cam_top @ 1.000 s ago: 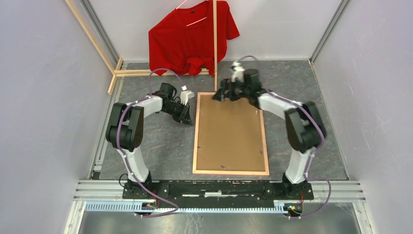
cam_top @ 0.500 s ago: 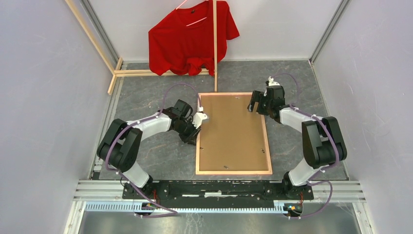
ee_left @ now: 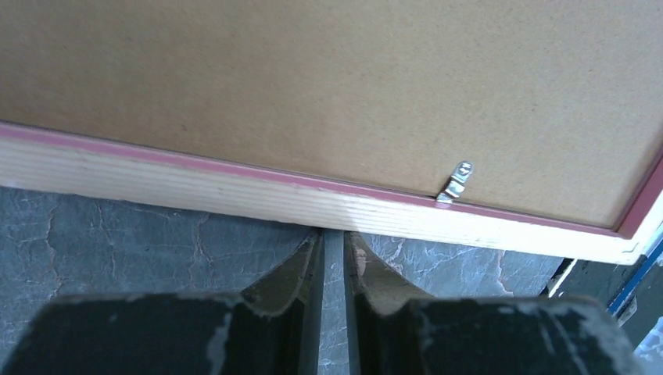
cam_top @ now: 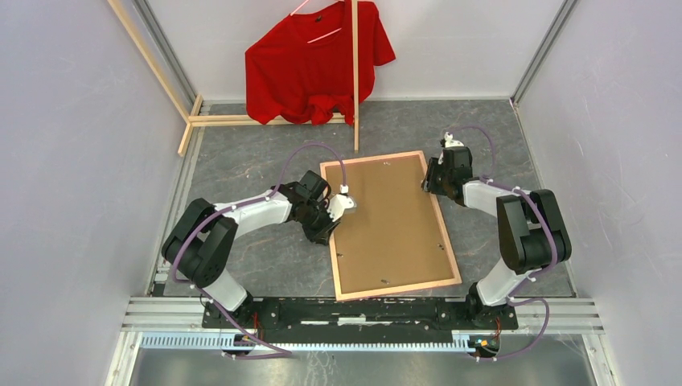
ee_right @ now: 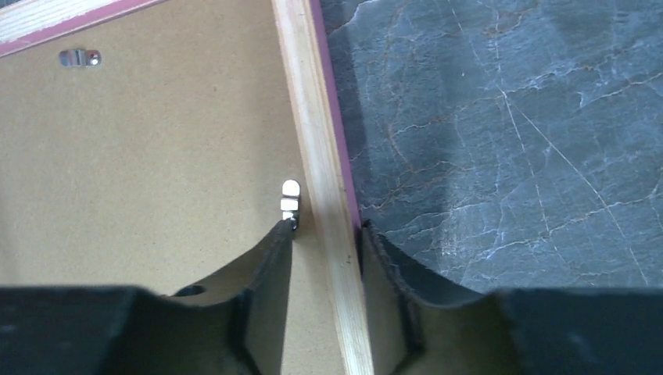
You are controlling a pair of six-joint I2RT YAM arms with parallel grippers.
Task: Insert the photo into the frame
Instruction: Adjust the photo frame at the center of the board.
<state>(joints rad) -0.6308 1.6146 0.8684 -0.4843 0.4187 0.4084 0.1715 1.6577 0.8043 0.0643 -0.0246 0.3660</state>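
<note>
- Worktop (cam_top: 265,161): grey, stone-patterned.
- Frame (cam_top: 400,289): lies back up at the worktop centre. Long axis runs from far edge to near edge, with the near end skewed rightward. It sits between both hands.
- Backing board (cam_top: 390,221): seated inside the frame. The photo is not in view.
- Right hand (ee_right: 324,230): fingers straddle and are closing on the right rail near the far corner.
- Left hand (ee_left: 334,242): nearly closed and empty, tips against the left rail's outer face.

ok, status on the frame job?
Left gripper shut, tips at frame edge. Right gripper closing on opposite rail. Backing board faces up; photo not in sight.
</note>
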